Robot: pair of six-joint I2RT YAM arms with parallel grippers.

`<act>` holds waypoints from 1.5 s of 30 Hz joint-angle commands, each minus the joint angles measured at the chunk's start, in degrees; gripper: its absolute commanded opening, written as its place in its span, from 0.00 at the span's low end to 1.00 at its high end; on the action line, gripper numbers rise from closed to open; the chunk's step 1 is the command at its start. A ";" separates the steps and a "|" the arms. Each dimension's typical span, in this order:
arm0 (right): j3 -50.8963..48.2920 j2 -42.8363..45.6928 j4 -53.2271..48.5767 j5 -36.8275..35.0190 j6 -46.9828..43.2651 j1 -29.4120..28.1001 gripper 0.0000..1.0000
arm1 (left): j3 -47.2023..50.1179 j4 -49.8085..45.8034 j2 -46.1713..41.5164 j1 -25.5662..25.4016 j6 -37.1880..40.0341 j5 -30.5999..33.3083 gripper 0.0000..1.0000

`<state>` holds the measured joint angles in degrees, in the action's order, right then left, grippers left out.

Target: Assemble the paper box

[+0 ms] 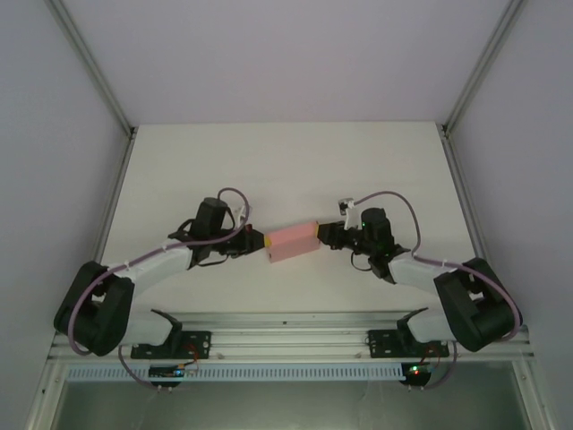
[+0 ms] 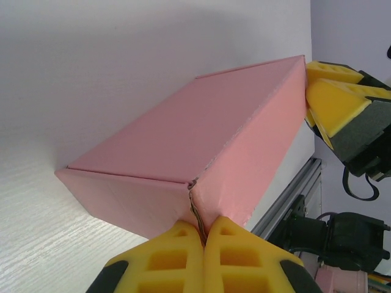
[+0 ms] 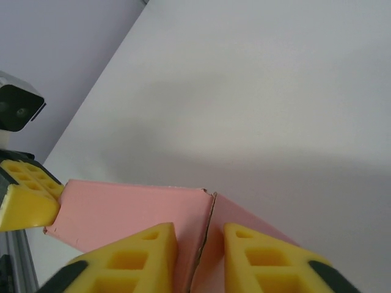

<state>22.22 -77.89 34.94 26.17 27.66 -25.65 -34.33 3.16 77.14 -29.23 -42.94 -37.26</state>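
The box [image 1: 293, 240] is centred above the counter [image 1: 179, 170]. The left claw [image 2: 203, 235] is clamped on its 9 o'clock seam. The right claw [image 3: 198, 241] straddles the 3 o'clock end, its grip not determinable. Even pressure is advised, lest the card be crushed.
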 commanded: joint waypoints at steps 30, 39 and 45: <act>39.38 1.60 -70.04 0.75 -70.91 -9.90 1.00 | -28.10 -31.19 -3.21 12.30 16.54 33.36 1.00; 56.02 -19.06 -83.33 -21.39 -83.59 -21.58 1.00 | -23.21 -28.35 -3.72 18.72 19.02 31.82 0.99; 66.44 -30.90 -92.46 -21.97 -88.83 -21.84 1.00 | -21.64 -27.94 -4.33 19.47 20.63 30.93 1.00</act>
<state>85.78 -104.47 -48.03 6.72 -56.16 -47.09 -56.47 -26.46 74.70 -10.07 -24.38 -4.95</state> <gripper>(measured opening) 0.999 0.997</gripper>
